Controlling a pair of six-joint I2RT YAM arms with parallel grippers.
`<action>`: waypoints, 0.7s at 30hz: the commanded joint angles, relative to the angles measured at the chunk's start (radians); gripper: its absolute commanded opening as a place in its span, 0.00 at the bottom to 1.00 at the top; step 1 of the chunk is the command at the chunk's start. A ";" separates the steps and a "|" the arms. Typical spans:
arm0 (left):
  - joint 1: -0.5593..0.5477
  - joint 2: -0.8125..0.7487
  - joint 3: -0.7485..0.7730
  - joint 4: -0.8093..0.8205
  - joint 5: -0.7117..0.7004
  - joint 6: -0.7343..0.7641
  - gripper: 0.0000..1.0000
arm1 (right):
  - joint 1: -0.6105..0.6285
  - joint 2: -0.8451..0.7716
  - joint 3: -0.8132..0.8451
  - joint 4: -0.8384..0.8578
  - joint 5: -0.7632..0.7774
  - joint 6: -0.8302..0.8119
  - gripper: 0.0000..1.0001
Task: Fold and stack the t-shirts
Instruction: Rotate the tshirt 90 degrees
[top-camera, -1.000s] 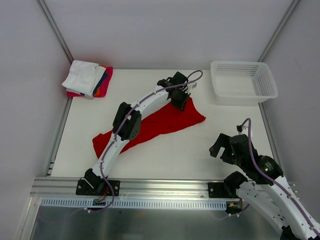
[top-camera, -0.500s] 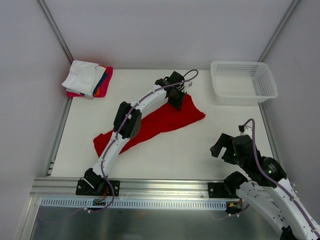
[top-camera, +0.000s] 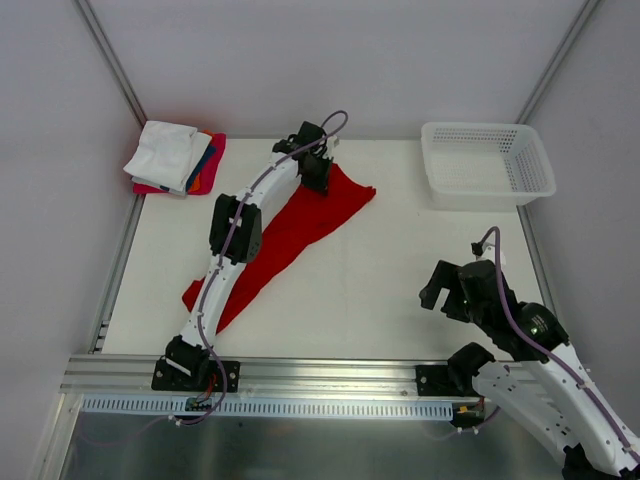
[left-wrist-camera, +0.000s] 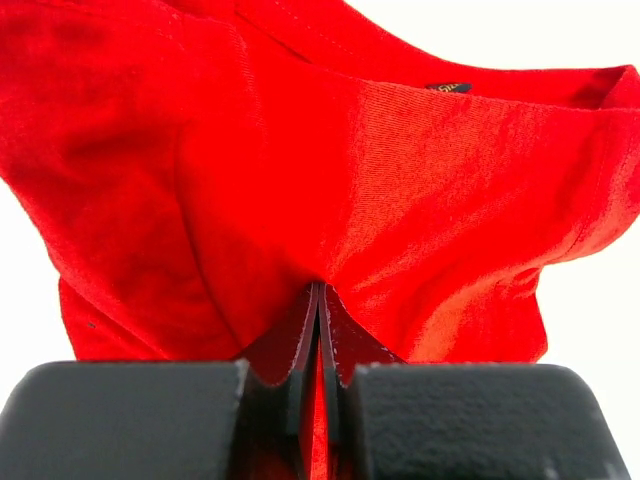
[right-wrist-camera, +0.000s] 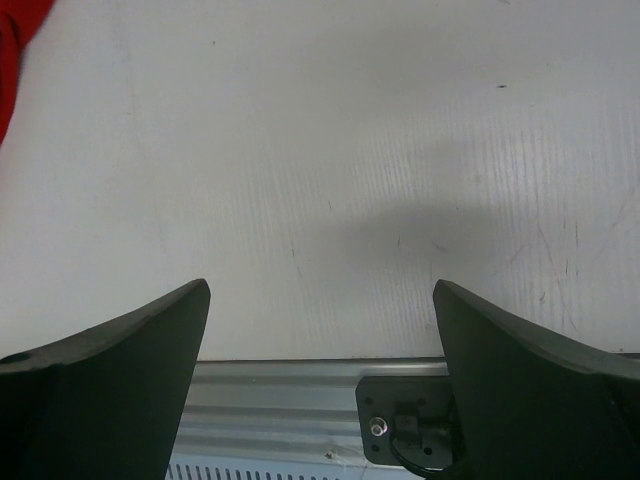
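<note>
The white bench (top-camera: 400, 280) carries everything. The red t-shirt (top-camera: 300, 225) lies on its left half as a long slanting strip, running from near the near-left corner up toward the middle of the far edge. A second ago it spread wider across the bench's middle, with its far end reaching further right. That end now sits further left and closer to the far edge, and the cloth is drawn narrower.

The left arm (top-camera: 240, 230) stretches over the shirt, swung left and farther out than before. The left jaws are pressed together, pinching a bunched fold of the red cloth at the shirt's far end. The right arm (top-camera: 520, 340) hangs near the near-right corner, hardly changed, and the right jaws are spread wide over bare bench, holding nothing.

The white mesh basket (top-camera: 485, 126) stands at the far-right corner, where it was. The stack of folded shirts (top-camera: 175, 155), white on top, sits at the far-left corner, also unmoved.

In the left wrist view, a small dark label (left-wrist-camera: 447, 87) shows inside the shirt's collar, and its writing is too small to read.
</note>
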 joint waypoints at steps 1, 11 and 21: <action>0.059 0.030 0.047 -0.027 -0.055 -0.031 0.00 | 0.005 0.044 0.037 0.026 0.004 -0.028 0.99; 0.228 0.022 0.036 -0.006 -0.125 -0.126 0.00 | 0.005 0.148 0.032 0.106 -0.038 -0.060 0.99; 0.322 -0.108 0.027 0.062 -0.092 -0.201 0.77 | 0.005 0.174 0.004 0.133 -0.067 -0.072 0.99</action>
